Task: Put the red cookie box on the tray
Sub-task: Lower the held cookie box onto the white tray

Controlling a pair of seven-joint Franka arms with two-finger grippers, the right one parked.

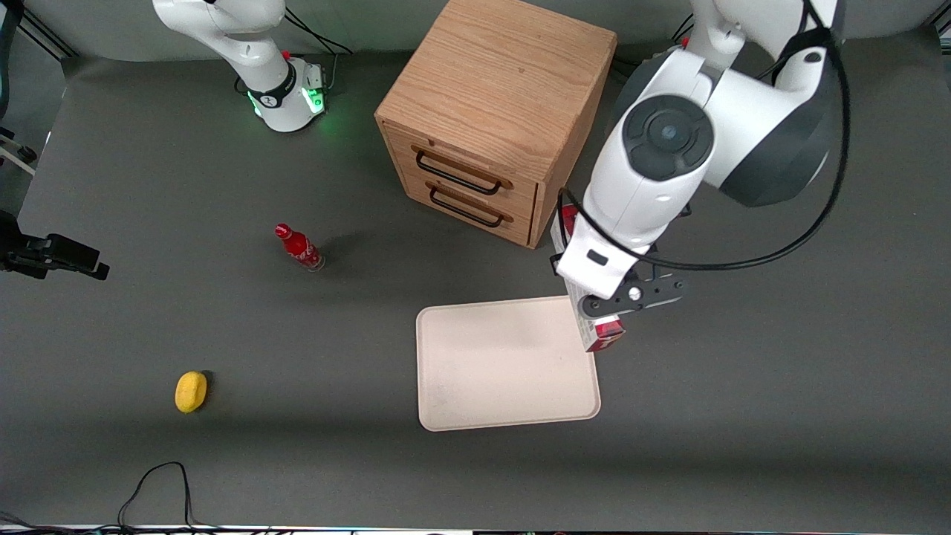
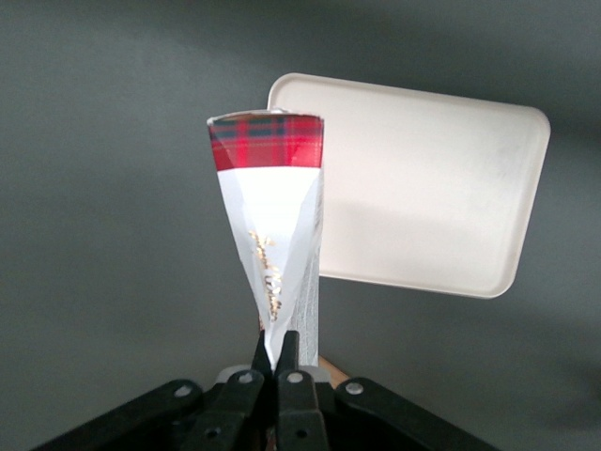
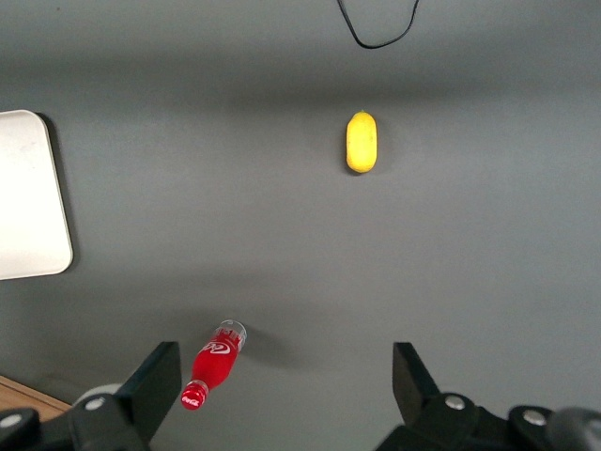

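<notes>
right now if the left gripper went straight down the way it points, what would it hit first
Likely bare table, just beside the tray. The gripper, jaws shut on the red cookie box, hangs near the tray's edge, so depth leaves doubt.

Your dark grey worktop (image 1: pixel 743 416) carries the cream tray (image 1: pixel 505 386) at lower centre of the front frame, a wooden drawer cabinet (image 1: pixel 490 111) at upper centre, a small red bottle (image 1: pixel 299 247) left of centre and a yellow lemon-like object (image 1: pixel 191 391) at lower left. The end effector (image 2: pixel 277 349) hangs above the worktop beside the tray, pinching the red cookie box (image 2: pixel 270 216).
</notes>
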